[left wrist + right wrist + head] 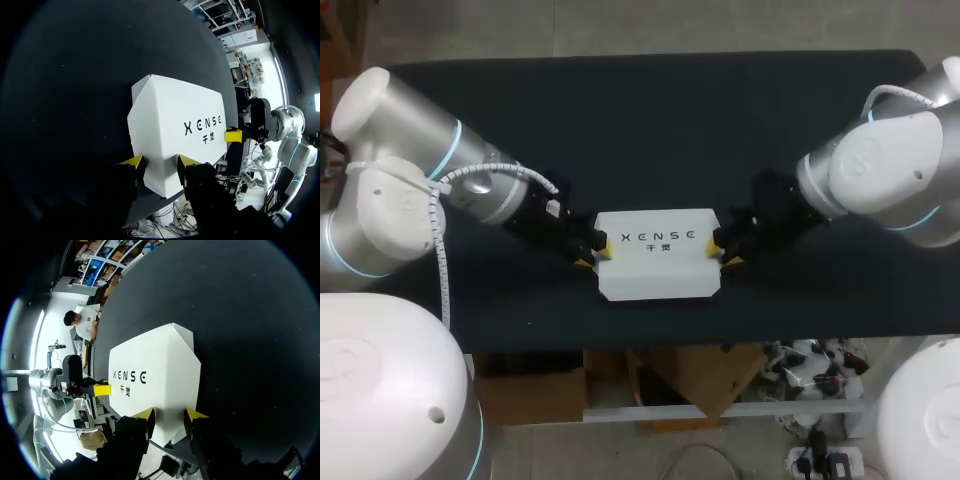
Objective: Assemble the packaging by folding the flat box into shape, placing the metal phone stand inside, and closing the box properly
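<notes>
**White box held at both ends on the black table**

The white box (655, 270) lies flat near the front middle of the black table (650, 120), its printed top face up and its flaps down. The left gripper (593, 253) is at the box's left end and the right gripper (724, 251) at its right end, each arm coming in low from its own side. Nothing else lies on the cloth near them, and the only things crowding the box are the two grippers themselves.

The head view shows only yellow tips touching the box's short ends. The left wrist view shows more. The tapered end of the box (175, 125) sits between that gripper's fingers (135, 161), one against each side, so it grips the box. One yellow tip of the other arm shows at the far end.

The right wrist view shows the same at the other end. Its gripper (170, 414) is pinched onto the narrowing end of the box, a finger on each side.
</notes>
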Available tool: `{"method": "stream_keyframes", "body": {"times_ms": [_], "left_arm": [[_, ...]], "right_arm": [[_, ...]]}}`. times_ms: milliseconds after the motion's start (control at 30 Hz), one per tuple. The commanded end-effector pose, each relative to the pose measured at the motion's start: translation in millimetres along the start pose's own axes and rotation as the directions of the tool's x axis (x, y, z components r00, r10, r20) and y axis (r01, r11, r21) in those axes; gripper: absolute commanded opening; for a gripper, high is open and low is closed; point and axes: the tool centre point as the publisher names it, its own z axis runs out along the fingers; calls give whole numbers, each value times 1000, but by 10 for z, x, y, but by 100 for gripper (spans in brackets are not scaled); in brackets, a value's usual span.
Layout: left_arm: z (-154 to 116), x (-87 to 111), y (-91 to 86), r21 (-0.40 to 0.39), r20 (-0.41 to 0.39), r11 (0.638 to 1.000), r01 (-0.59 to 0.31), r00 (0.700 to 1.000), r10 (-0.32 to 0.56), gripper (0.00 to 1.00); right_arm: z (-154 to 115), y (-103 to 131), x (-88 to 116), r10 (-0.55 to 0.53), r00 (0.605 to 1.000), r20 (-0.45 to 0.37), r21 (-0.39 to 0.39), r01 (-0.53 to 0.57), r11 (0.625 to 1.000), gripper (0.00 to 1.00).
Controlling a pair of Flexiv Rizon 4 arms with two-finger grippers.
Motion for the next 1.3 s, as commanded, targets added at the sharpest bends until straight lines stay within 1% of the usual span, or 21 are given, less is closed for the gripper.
{"method": "stream_keyframes", "body": {"times_ms": [33, 267, 433, 567, 700, 933, 1100, 1300], "left_arm": [[49, 0, 1, 1, 1, 1000, 0, 1000, 0, 43], [49, 0, 1, 1, 1, 1000, 0, 1000, 0, 38], [49, 0, 1, 1, 1, 1000, 0, 1000, 0, 40], [49, 0, 1, 1, 1, 1000, 0, 1000, 0, 38], [49, 0, 1, 1, 1, 1000, 0, 1000, 0, 38], [49, 0, 1, 1, 1, 1000, 0, 1000, 0, 36], [49, 0, 1, 1, 1, 1000, 0, 1000, 0, 35], [49, 0, 1, 1, 1, 1000, 0, 1000, 0, 37]], "right_arm": [[26, 6, 13, -1, 1000, -6, 1, 1, 1000, 38], [26, 6, 13, -1, 1000, -6, 1, 1, 1000, 39], [26, 6, 13, -1, 1000, -6, 1, 1, 1000, 40], [26, 6, 13, -1, 1000, -6, 1, 1, 1000, 38], [26, 6, 13, -1, 1000, -6, 1, 1, 1000, 39], [26, 6, 13, -1, 1000, -6, 1, 1, 1000, 33], [26, 6, 13, -1, 1000, -6, 1, 1, 1000, 37], [26, 6, 13, -1, 1000, -6, 1, 1, 1000, 37]]}}
